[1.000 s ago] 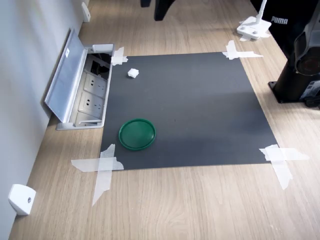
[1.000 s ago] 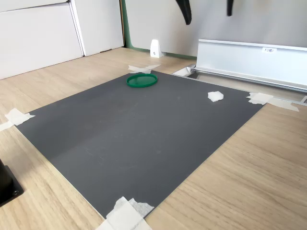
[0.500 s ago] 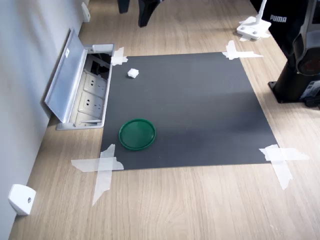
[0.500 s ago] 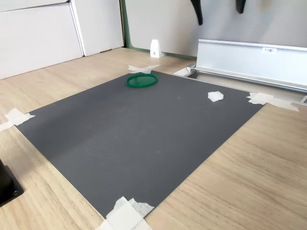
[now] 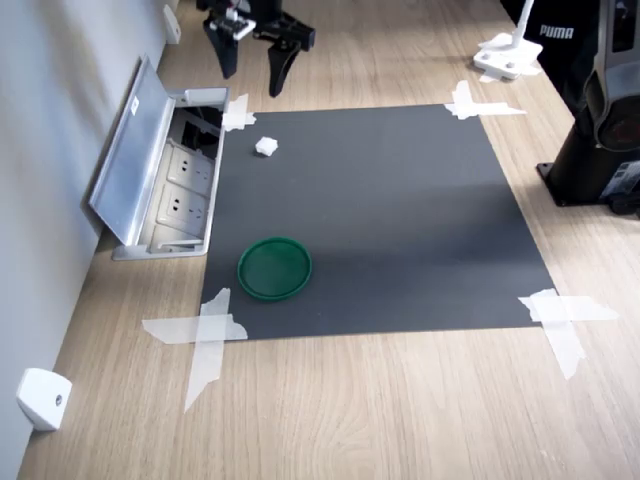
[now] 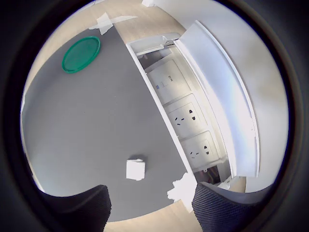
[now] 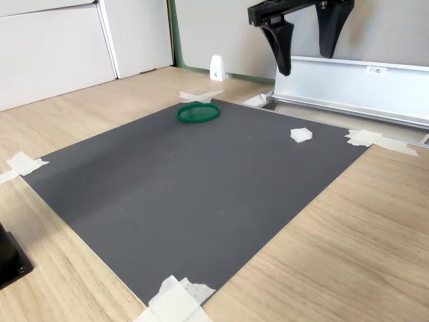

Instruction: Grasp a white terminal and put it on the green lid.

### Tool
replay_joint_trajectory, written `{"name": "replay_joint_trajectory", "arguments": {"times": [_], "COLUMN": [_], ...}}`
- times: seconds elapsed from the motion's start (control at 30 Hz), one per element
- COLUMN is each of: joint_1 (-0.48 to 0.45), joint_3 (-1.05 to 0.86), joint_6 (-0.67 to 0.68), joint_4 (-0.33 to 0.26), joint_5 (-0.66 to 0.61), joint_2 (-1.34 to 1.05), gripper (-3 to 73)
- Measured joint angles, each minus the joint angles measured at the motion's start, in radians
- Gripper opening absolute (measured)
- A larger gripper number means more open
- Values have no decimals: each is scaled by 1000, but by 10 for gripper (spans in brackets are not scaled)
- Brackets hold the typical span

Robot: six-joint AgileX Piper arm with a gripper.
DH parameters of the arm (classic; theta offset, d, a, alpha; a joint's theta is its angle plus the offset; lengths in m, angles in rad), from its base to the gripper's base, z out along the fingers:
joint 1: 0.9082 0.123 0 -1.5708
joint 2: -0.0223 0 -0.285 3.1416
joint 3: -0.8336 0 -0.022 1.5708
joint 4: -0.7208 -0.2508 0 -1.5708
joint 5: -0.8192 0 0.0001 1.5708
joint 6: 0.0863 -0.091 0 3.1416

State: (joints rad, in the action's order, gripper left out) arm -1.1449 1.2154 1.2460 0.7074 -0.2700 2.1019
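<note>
White terminal (image 5: 265, 146) lies alone on the dark mat (image 5: 400, 220), upper left of the first exterior view, near the open socket box (image 5: 180, 190), with free space around it for fingers. Above it the gripper (image 5: 252, 62) hangs with jaws spread wide and empty, likely lining up to straddle it. Green lid (image 5: 274, 268) waits lower on the mat, well apart.
</note>
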Motion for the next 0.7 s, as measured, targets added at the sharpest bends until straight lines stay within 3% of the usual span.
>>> {"name": "replay_joint_trajectory", "arguments": {"times": [0.33, 0.7], "joint_1": [0, 0], "joint_3": [-146, -153], "joint_6": [-9, -73], "joint_4": [4, 26], "joint_5": [140, 158], "joint_2": [30, 92], "gripper": [711, 711]}}
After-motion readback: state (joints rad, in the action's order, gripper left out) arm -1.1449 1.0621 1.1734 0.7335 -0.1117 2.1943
